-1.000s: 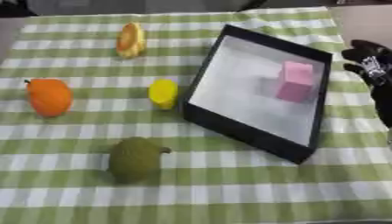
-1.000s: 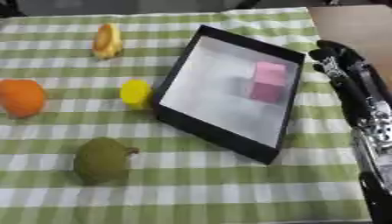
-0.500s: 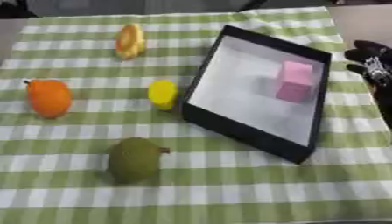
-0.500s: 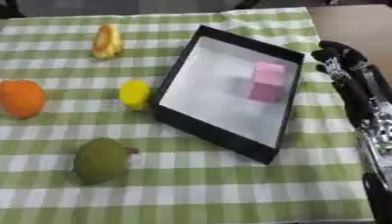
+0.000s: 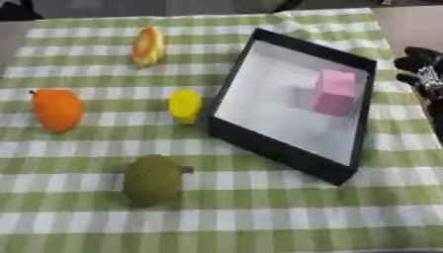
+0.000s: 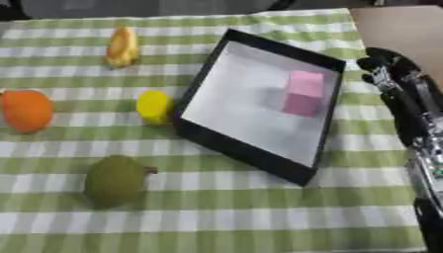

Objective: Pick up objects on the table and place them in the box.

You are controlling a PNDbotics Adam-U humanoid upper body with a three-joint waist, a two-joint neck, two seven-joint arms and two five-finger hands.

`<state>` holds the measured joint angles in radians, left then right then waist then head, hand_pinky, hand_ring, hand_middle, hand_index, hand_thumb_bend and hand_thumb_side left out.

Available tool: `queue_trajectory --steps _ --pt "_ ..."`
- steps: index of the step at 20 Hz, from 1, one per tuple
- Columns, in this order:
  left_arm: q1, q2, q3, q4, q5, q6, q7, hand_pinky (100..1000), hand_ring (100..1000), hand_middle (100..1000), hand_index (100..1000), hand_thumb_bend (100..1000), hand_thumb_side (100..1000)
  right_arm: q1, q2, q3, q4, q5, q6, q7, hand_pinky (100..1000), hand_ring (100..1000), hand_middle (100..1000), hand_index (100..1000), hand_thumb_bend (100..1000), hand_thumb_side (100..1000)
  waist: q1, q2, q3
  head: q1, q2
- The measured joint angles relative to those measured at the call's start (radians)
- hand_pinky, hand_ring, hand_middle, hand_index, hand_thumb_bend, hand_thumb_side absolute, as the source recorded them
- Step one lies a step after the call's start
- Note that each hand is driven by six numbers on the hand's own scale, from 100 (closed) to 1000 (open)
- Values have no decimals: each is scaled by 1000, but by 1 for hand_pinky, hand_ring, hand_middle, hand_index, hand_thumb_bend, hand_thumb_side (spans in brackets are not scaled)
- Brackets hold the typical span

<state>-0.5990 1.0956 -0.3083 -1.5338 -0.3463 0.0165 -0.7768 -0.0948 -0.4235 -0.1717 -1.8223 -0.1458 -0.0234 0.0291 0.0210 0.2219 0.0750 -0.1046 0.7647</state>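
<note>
The box (image 5: 292,154), black-walled with a white floor, lies askew on the green checked cloth (image 5: 259,222) and holds one thing so far, a pink block (image 5: 332,92) in its far right part. Four things are left outside it, all to its left: a yellow piece (image 5: 185,105) just beside the box's left wall, an orange fruit (image 5: 57,109) well beyond that near the cloth's left edge, a yellow-orange piece (image 5: 148,46) off the box's far left corner, and a green fruit (image 5: 152,180) off its near left corner. The right hand (image 6: 391,70) hangs just off the box's right side, over the cloth's edge, fingers somewhat bent and holding nothing. The left hand shows in no view. One placing looks done and the next pick not begun. The likely next move is the left hand's reach in from the left to the orange fruit.
</note>
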Motion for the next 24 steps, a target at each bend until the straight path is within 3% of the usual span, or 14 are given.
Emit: queue_trajectory --steps 7,24 --pt "-35 -26 -16 53 -55 2 4 848 851 814 879 557 100 4 0 0 0 0 0 1 870 866 710 824 100 653 0 0 0 2 0" --pt "-164 -147 -72 257 -19 -28 -70 856 860 826 871 532 291 6 0 6 0 0 -4 5 870 867 712 824 100 646 0 -6 -6 45 0"
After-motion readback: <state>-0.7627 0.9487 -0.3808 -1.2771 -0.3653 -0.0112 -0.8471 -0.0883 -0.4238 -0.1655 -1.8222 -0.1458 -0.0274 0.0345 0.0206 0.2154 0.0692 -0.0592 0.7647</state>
